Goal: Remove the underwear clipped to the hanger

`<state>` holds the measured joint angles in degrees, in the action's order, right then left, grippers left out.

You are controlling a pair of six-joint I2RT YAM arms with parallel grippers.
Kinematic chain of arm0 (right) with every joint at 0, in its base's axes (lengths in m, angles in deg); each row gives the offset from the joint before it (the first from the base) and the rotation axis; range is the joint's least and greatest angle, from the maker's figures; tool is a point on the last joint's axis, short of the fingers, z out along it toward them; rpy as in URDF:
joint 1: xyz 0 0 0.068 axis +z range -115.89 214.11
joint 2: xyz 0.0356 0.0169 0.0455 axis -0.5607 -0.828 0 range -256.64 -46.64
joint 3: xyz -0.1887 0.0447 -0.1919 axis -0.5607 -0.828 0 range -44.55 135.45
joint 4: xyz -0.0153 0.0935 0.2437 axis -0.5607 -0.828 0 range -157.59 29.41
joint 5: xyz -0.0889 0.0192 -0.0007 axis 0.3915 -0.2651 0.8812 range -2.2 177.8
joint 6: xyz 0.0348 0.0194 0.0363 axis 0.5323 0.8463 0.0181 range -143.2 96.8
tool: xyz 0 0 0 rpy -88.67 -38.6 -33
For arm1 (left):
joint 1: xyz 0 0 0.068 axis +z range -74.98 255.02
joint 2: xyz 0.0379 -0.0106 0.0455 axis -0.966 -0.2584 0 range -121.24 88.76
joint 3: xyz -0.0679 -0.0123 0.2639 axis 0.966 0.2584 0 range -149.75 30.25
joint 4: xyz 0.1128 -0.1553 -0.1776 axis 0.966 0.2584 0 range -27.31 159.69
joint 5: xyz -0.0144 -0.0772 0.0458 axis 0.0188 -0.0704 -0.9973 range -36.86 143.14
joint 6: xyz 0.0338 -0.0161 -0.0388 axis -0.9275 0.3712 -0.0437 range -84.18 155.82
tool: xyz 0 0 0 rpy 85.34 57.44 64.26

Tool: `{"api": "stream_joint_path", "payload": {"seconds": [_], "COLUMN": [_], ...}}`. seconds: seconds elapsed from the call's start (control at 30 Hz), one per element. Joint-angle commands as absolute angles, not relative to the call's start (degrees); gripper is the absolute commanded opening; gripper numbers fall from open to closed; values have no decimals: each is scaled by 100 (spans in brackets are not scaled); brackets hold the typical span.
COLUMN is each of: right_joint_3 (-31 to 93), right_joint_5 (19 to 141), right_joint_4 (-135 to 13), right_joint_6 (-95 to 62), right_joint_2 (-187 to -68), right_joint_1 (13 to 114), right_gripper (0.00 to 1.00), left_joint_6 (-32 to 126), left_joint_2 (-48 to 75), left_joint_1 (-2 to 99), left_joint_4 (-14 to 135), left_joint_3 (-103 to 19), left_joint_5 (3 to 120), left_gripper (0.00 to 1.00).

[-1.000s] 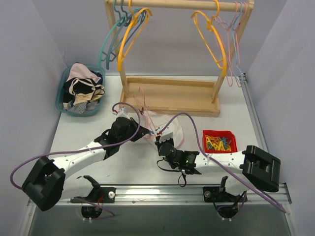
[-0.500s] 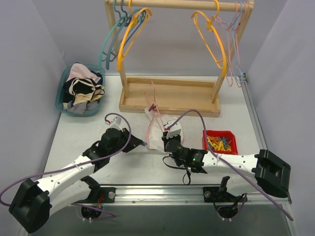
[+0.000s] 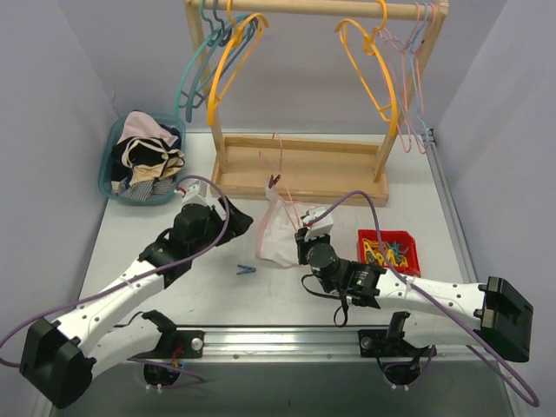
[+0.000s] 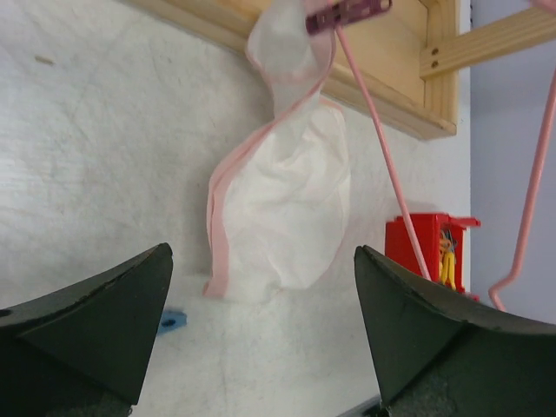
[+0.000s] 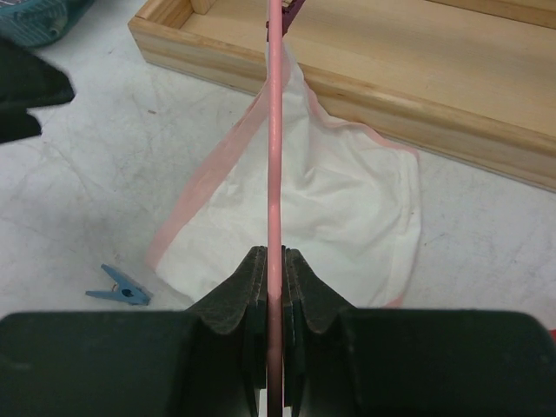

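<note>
Left tool wide open, gripping nothing. Right tool clamped on pink hanger wire. Pale underwear hangs from hanger by one dark clip, lower half on desk beside wooden rack base. Blue peg lies nearby.

The left arm and right arm show white shells, bulky black joints, dark jaws and looping purple cables.
</note>
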<state>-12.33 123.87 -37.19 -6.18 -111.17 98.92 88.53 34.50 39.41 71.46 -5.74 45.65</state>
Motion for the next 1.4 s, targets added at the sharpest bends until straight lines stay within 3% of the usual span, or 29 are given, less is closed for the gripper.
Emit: {"api": "stream_joint_path", "payload": {"seconds": [0.0,0.3,0.67,1.37], "right_joint_3": [-1177,-1195,-1133,-1098], "right_joint_5": [12313,12076,11874,11900], "right_joint_4": [-3642,-3177,-2579,-2508], "right_joint_6": [-650,-518,-457,-439], "right_joint_2": [-11009,-11396,-12108,-12214], "right_joint_1": [9932,10178,10249,10319], "right_gripper": [0,0,0,0], "left_joint_6": [8329,8003,7907,8223], "left_joint_2": [2699,1046,773,-98], "left_joint_1": [4354,4452,4453,4883], "left_joint_4": [6850,6348,6233,5838], "left_joint_3": [-1201,-2230,-2345,-2301], "left_joint_5": [4609,4839,4470,4215], "left_gripper": [94,94,94,94]}}
